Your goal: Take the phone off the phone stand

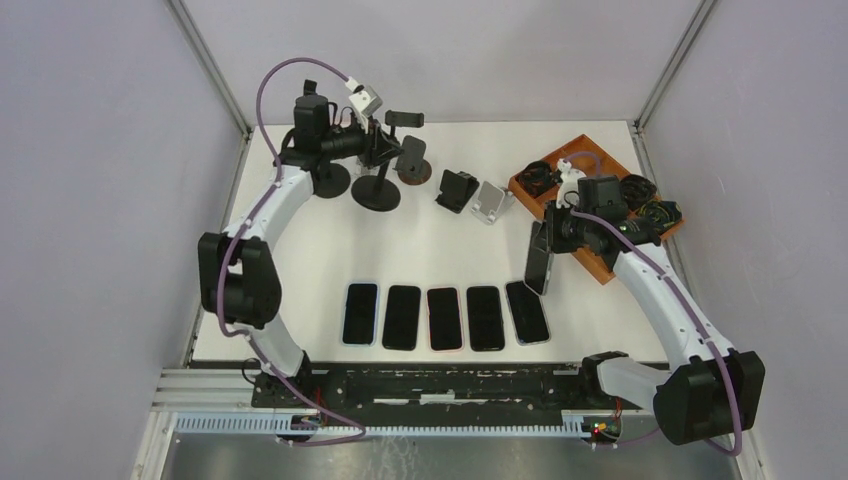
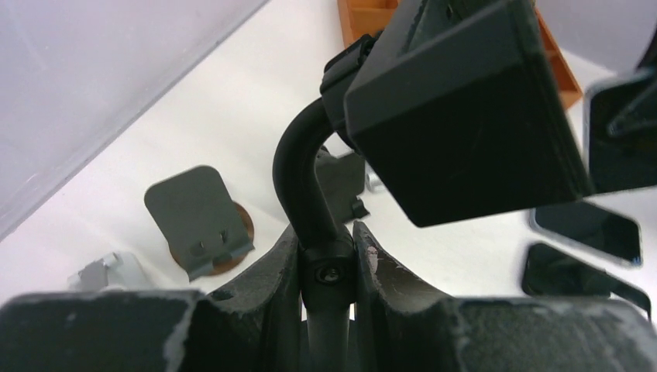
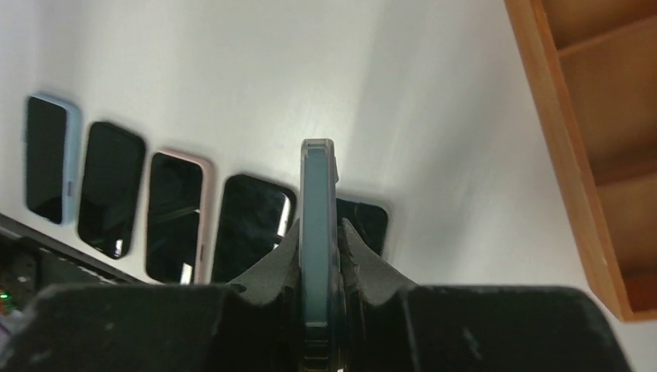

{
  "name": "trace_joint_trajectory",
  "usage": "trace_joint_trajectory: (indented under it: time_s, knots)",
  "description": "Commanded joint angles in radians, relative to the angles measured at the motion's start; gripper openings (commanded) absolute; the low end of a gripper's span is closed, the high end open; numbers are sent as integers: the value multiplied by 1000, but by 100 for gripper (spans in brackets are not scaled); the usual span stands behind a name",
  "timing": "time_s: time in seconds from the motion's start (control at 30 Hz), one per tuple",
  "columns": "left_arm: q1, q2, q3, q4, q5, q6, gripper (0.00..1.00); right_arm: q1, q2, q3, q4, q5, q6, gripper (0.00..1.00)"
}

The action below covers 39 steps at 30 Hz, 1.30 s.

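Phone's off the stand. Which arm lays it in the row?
Right, likely. The right tool grips the phone edge-on near the right end of the row of phones. The left tool is clamped on the stand stem, far left.

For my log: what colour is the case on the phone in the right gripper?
Dark slate blue; phone shows best in right wrist view.

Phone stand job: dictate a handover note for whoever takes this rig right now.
Left tool: shut on the neck of the phone stand.
Right tool: shut on the phone, held edge-on above the table, well away from the stand.
Done: phone is off the stand.
Left: probably set it down by the row of five phones, then release both tools.
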Motion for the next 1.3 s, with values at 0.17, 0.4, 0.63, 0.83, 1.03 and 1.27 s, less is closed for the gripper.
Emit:
trace_joint_trajectory:
  time_s: [0.17, 0.4, 0.63, 0.83, 1.03, 1.27]
  knots:
    - [-8, 176, 20, 496, 11, -308, 2, 6, 44, 22, -209, 300, -128, 0]
    - [-23, 220, -71, 636, -128, -325, 3, 147, 156, -18, -282, 488, -118, 0]
    - [-23, 214, -158, 686, -130, -283, 5, 227, 227, -87, -273, 503, -86, 0]
    - [-23, 182, -253, 734, -111, -173, 17, 200, 218, -173, -160, 335, -65, 0]
    - [-21, 178, -274, 727, -109, -171, 36, 127, 215, -260, -78, 329, -67, 3]
    - [-5, 145, -229, 654, -56, -196, 60, 39, 183, -338, 7, 273, -56, 17]
